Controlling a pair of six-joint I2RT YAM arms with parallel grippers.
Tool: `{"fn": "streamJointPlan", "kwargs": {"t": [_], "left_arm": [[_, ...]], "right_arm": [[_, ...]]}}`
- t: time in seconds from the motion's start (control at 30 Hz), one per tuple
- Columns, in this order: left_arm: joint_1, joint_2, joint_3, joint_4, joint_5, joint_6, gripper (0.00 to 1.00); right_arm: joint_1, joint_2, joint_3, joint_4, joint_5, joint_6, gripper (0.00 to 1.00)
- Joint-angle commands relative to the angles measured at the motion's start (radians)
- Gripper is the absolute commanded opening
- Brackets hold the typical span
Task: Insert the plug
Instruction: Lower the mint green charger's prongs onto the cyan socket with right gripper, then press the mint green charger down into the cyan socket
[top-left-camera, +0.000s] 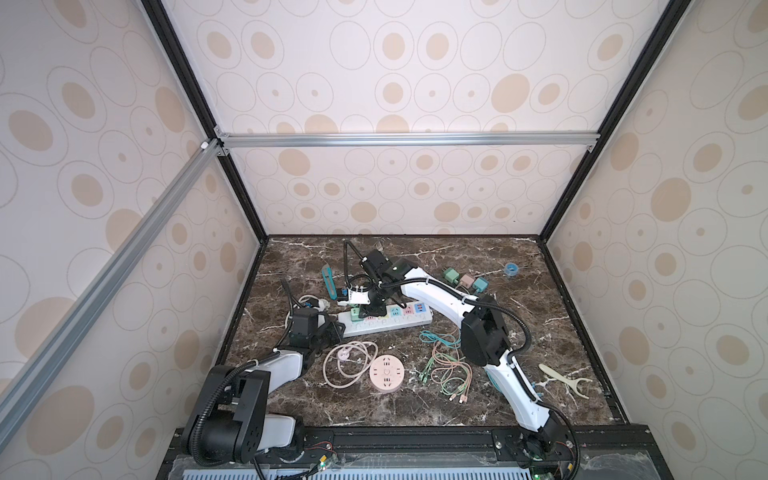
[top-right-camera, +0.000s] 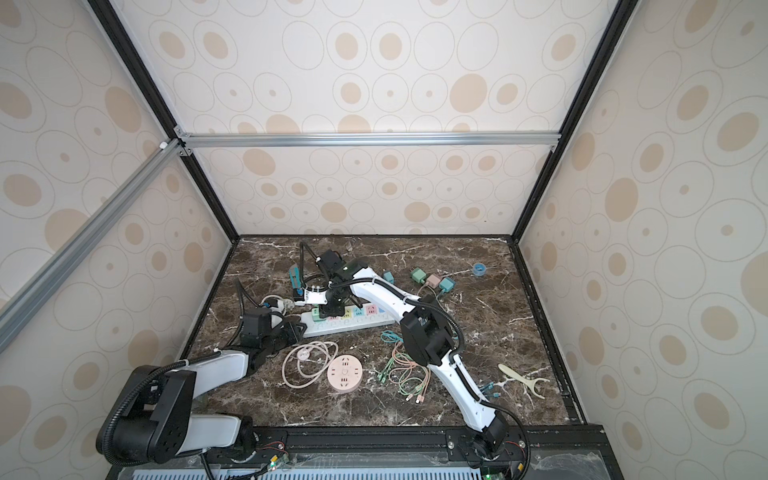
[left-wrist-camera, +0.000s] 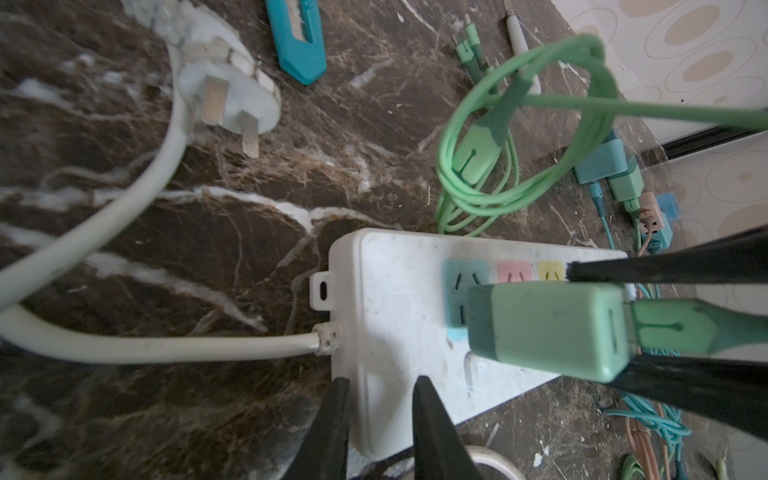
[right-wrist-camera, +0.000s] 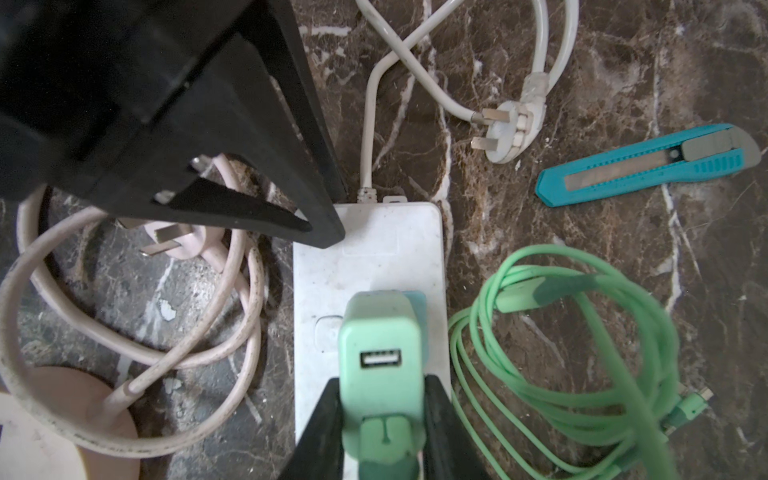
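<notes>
A mint-green plug (right-wrist-camera: 380, 332) stands on the blue socket at the cord end of the white power strip (right-wrist-camera: 365, 257); its prongs are hidden. My right gripper (right-wrist-camera: 382, 380) is shut on the plug's sides. A green cable (right-wrist-camera: 582, 332) runs from the plug's top into a loose coil beside the strip. My left gripper (left-wrist-camera: 382, 399) is shut on the strip's end corner (left-wrist-camera: 395, 291), near where its white cord comes out. In both top views the plug (top-left-camera: 354, 312) (top-right-camera: 316, 312) sits under the right gripper (top-left-camera: 374, 307), with the left gripper (top-left-camera: 338, 328) at the strip's left end.
A teal utility knife (right-wrist-camera: 648, 166) and the strip's own white wall plug (left-wrist-camera: 232, 95) lie behind the strip. A pink round socket (top-left-camera: 386, 374) with coiled cord lies in front, loose cables (top-left-camera: 444, 365) to its right. Spare chargers (top-left-camera: 465, 280) sit at the back right.
</notes>
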Motion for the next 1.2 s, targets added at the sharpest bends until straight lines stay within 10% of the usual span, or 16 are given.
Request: {"fn": "streamJointPlan", "kwargs": {"t": [0.0, 1.17], "left_arm": [[0.009, 0.004, 0.003, 0.015, 0.001, 0.008, 0.27], [0.011, -0.008, 0.006, 0.023, 0.020, 0.000, 0.27]], "right_arm": [[0.016, 0.033, 0.021, -0.032, 0.004, -0.028, 0.00], [0.026, 0.123, 0.052, -0.065, 0.111, -0.042, 0.00]]}}
